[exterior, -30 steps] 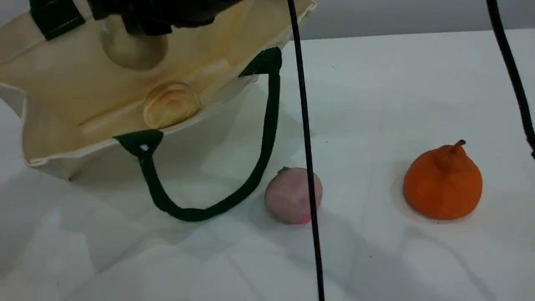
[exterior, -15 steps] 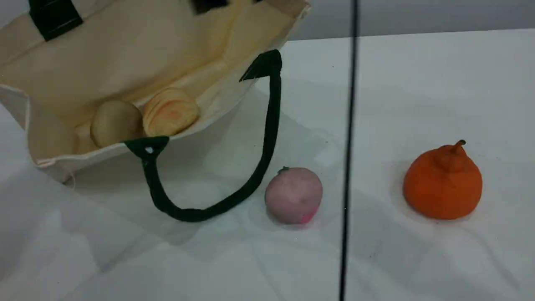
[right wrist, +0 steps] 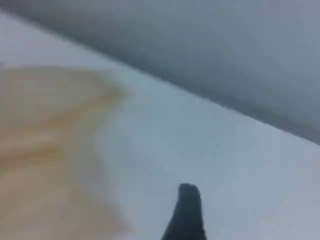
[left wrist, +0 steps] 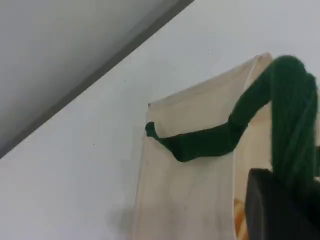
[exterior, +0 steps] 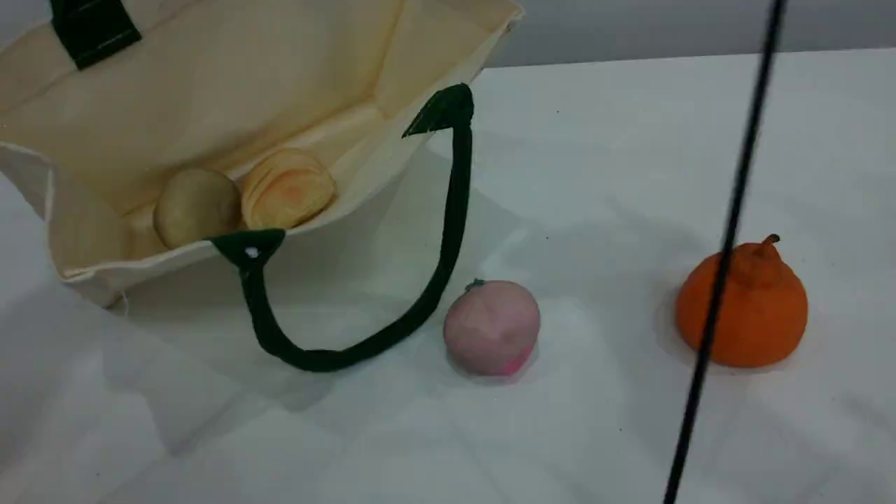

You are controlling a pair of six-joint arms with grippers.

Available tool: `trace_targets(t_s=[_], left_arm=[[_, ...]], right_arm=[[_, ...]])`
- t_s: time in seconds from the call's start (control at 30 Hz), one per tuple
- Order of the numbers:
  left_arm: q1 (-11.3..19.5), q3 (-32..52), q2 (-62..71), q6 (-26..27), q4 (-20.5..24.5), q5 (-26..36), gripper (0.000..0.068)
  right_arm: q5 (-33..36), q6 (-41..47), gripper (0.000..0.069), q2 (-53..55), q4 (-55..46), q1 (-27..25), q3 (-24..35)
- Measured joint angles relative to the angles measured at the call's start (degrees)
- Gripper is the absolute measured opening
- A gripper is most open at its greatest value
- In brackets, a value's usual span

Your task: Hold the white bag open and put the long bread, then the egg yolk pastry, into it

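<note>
L gripper (left wrist: 280, 210), seen only in the L wrist view: dark fingertip at the bottom edge w/ the upper green strap (left wrist: 290, 125) running down into it. It's clamped shut on that strap, holding the white bag (exterior: 231, 91) w/ its mouth gaping toward the camera.

R gripper (right wrist: 186, 212): one dark fingertip shows in a blurred R wrist view, nothing on it. Jaws wide apart, carrying nothing; cream bag cloth lies to its left in that view, bare table (exterior: 630, 140) under and ahead.

Both task items sit in the bag: long bread (exterior: 287, 187) w/ its swirl end facing out, long axis running back into the bag; egg yolk pastry (exterior: 197, 207) touching it on its left, both just behind the near rim. Judgement: nothing left to load; remaining move is prob. the L arm letting go of the strap.

Outward: lower strap (exterior: 448, 231) looped loose on the table, pink ball (exterior: 492, 327) just beside the loop, orange fruit (exterior: 745, 308) well apart to the right, a black cable (exterior: 728, 245) crossing in front of it. White tabletop, grey wall behind.
</note>
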Motion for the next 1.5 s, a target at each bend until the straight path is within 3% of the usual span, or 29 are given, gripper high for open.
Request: trace_targets(t_s=[0.17, 0.37, 0.7, 0.83, 1.0, 1.1, 1.33, 1.5], left_arm=[[0.0, 0.0, -0.2, 0.0, -0.3, 0.0, 0.0078], [0.0, 0.0, -0.2, 0.0, -0.9, 0.1, 0.0078], [0.0, 0.0, -0.2, 0.0, -1.9, 0.0, 0.0104], [0.0, 0.0, -0.2, 0.0, -2.3, -0.3, 0.0207], [0.0, 0.0, -0.2, -0.1, -3.4, -0.2, 0.0442], [0.0, -0.1, -0.3, -2.8, -3.3, -0.2, 0.0528], [0.0, -0.1, -3.0, -5.0, -2.6, 0.0, 0.0562], [0.0, -0.1, -6.0, -7.8, 0.7, 0.0, 0.0563]], right_arm=[[5.8, 1.8, 0.0547, -3.0, -1.6, -3.9, 0.0], [14.3, 0.6, 0.0547, -3.2, -7.5, -4.0, 0.0], [12.3, 1.8, 0.0546, -3.2, -5.9, -4.0, 0.0], [12.3, 1.8, 0.0546, -3.2, -5.8, -4.0, 0.0], [12.9, 1.8, 0.0546, -3.2, -5.7, -4.0, 0.0], [14.3, 1.8, 0.0546, -3.5, -5.7, -4.0, 0.0], [15.2, -2.3, 0.0546, -10.1, -2.8, -3.9, 0.0], [17.3, -6.9, 0.0546, -18.4, 0.9, -3.9, 0.0]])
